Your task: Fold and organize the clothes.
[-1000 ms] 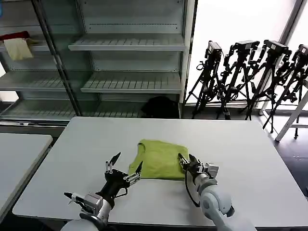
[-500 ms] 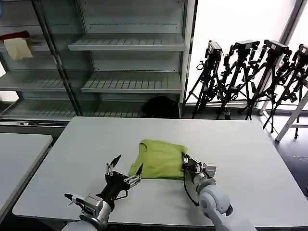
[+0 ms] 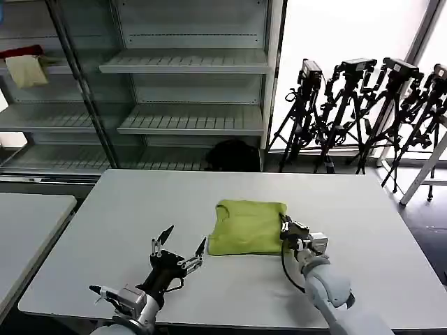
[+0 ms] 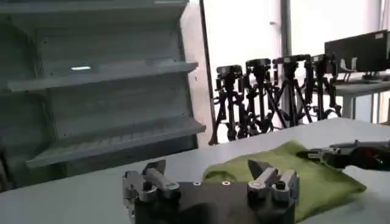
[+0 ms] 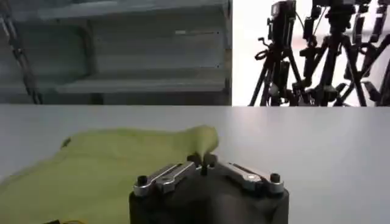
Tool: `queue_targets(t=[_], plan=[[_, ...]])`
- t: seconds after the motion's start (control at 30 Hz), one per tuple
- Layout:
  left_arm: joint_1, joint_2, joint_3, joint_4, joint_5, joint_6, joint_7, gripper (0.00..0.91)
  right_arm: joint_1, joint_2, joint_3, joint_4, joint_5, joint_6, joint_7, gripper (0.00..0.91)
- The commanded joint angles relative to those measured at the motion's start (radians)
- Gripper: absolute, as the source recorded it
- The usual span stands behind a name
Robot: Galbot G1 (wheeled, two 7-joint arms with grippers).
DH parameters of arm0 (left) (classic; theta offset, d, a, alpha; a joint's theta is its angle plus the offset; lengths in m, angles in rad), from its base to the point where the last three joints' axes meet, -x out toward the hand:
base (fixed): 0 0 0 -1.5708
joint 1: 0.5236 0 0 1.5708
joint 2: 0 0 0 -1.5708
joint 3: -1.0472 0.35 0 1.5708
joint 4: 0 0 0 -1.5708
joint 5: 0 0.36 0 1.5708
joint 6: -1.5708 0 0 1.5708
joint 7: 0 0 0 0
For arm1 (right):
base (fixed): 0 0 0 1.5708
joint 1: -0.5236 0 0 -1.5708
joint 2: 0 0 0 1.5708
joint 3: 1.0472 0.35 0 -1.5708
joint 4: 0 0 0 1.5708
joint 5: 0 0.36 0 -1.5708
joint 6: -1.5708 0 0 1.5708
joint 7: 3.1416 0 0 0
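we note metal shelving [image 3: 188, 63] at 12 o'clock beyond the white table [image 3: 126, 209], with a cream cloth [image 3: 26, 70] and a red cloth [image 3: 21, 51] on a shelf at 10 o'clock, a black bundle [image 3: 234, 155] on the floor behind the far table edge, and a row of tripods [image 3: 363, 112] at 1 o'clock. a second table [image 3: 28, 223] stands at 9 o'clock. nothing lies on the table between the grippers and the shirt.

bare tabletop runs on all sides of the lime-green t-shirt [image 3: 248, 227], with most room toward 9 and 3 o'clock and the far edge closest.

the shirt lies folded just right of table centre, its long axis running 9 to 3 o'clock, plain face up.

the right gripper [image 3: 286, 229] is at the shirt's 3 o'clock edge, fingers pinched together on the fabric. the left gripper [image 3: 180, 246] sits off the shirt's 8 o'clock corner, fingers spread apart, holding nothing.
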Motion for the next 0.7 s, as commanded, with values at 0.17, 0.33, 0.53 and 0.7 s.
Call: queue_targets(t=[0.17, 0.33, 0.53, 0.7], plan=[[0.012, -0.009, -0.003, -0.010, 0.001, -0.007, -0.006, 0.907, -0.018, -0.104, 0.057, -0.115, -0.195, 0.045, -0.104, 0.907], [0.030, -0.009, -0.007, -0.023, 0.001, -0.008, -0.010, 0.907, 0.002, -0.129, 0.090, -0.100, -0.242, 0.035, -0.123, 0.907], [0.040, -0.013, 0.001, -0.050, 0.002, -0.008, -0.026, 0.907, -0.097, -0.185, 0.189, 0.031, -0.248, 0.006, -0.119, 0.907], [0.069, -0.012, 0.019, -0.076, 0.014, -0.014, -0.048, 0.907, -0.335, -0.207, 0.412, 0.344, -0.015, -0.001, -0.017, 0.907]])
